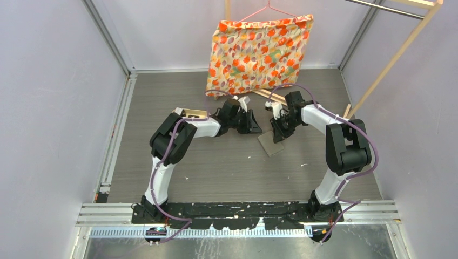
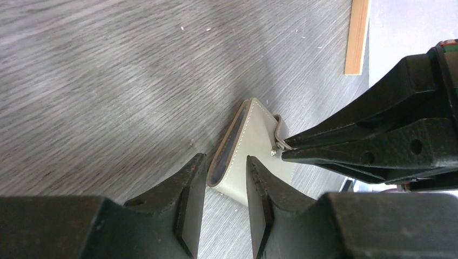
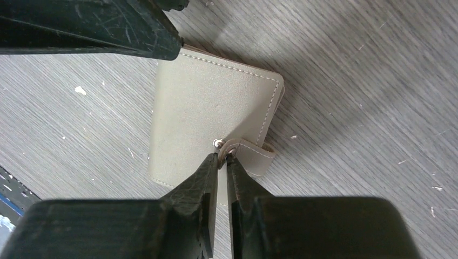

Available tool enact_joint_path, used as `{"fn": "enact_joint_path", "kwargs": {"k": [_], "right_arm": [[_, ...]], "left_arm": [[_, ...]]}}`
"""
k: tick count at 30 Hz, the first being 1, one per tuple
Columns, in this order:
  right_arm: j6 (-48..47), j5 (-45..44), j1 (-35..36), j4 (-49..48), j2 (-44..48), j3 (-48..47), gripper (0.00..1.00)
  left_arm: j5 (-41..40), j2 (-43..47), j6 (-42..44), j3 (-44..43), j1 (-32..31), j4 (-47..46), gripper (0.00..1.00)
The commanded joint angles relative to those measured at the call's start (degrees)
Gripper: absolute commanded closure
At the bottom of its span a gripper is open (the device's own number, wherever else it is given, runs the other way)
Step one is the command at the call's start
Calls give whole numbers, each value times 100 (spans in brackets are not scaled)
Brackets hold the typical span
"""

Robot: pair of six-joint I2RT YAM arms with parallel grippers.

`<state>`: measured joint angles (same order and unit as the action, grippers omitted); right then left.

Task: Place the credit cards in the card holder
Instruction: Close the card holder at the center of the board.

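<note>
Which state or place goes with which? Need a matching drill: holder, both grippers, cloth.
Things:
1. holder
2. right gripper
3. left gripper
4. cloth

States or places:
A. hangs at the back
B. tips at the strap
C. folded, on the table
D. jaws apart, at the holder's edge

Pairs: 1-C, 2-B, 3-D, 4-A
</note>
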<state>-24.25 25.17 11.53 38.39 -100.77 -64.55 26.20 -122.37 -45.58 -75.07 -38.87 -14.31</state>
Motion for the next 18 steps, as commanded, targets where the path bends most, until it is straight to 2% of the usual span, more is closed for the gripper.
{"fn": "enact_joint_path", "kwargs": {"k": [1,12,18], "right_arm": [[-125,85,47,-5,55,-40,82],[-151,213,44,-57,308,5,72],[157,-43,44,-292,338,38,71]], "left_arm": [[132,-66,124,-141,-28,-227,65],[297,-355,119,-444,-59,59,65],[287,-393,120,-500,-83,163,65]]}}
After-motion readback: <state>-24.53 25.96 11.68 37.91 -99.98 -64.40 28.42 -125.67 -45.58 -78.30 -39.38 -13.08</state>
